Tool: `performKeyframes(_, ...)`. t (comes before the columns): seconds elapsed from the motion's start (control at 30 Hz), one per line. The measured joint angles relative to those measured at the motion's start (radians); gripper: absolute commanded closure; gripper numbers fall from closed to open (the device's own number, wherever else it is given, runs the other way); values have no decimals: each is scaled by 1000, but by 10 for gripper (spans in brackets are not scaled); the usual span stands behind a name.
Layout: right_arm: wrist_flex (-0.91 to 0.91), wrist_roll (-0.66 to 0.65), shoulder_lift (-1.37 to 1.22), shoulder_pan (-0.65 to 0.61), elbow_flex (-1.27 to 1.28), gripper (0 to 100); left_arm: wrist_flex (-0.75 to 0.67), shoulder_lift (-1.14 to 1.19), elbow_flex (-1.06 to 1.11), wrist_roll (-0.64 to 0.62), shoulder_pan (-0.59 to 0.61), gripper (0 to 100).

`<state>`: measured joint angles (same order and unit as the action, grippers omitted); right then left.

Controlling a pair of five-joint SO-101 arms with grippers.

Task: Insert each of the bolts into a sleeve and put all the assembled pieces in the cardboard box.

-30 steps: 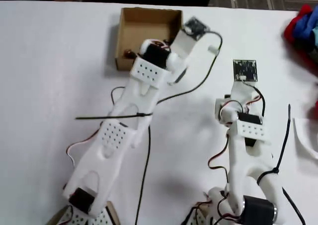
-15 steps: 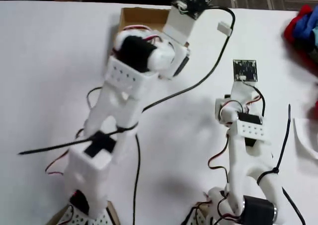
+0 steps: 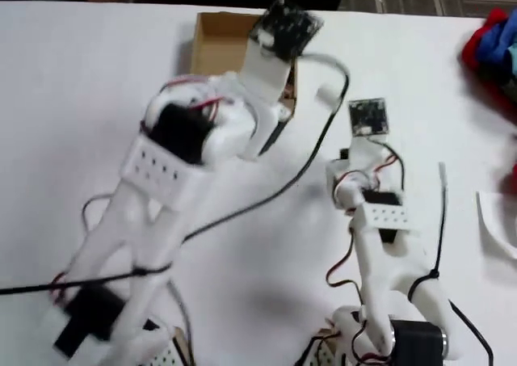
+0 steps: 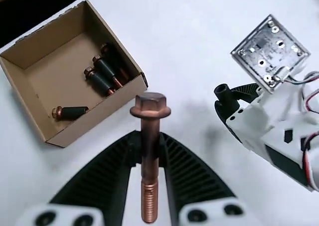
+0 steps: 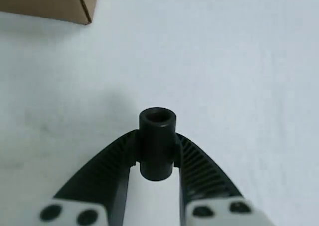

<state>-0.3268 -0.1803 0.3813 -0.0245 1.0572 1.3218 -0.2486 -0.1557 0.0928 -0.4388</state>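
Note:
My left gripper (image 4: 149, 138) is shut on a copper bolt (image 4: 149, 151), whose hex head (image 4: 150, 106) points away from the wrist. It hangs above the table beside the open cardboard box (image 4: 30, 71), which holds four assembled pieces (image 4: 102, 79). My right gripper (image 5: 157, 136) is shut on a black sleeve (image 5: 157, 143) with its open bore facing outward. The left wrist view also catches that sleeve (image 4: 223, 92), a short way off from the bolt. From above, the left arm (image 3: 202, 132) stands raised near the box (image 3: 218, 47) and the right arm (image 3: 371, 196) is beside it.
A corner of the box (image 5: 50, 1) lies beyond the sleeve. Red and blue cloth (image 3: 493, 43) sits at the table's far right edge, with a white object (image 3: 497, 229) below it. Black cables (image 3: 307, 156) hang from both arms over the white table.
The left arm has lifted and drawn back from over the box toward the near left. The right arm has shifted a little to the left, toward it.

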Motion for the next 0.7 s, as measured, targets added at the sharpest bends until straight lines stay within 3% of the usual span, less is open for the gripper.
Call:
performKeyframes(0.2, 77, 0, 0, -28, 31, 978, -391, -238, 523, 51, 60, 976)
performKeyframes(0.43, 78, 9, 0, -89, 38, 978, -465, -265, 549, 48, 104, 976)
performKeyframes(0.57, 100, 101, 9, -103, 81, 978, -470, -265, 551, -29, 129, 976)
performKeyframes(0.7, 281, 184, 12, -101, 157, 978, -493, -265, 572, -117, 143, 976)
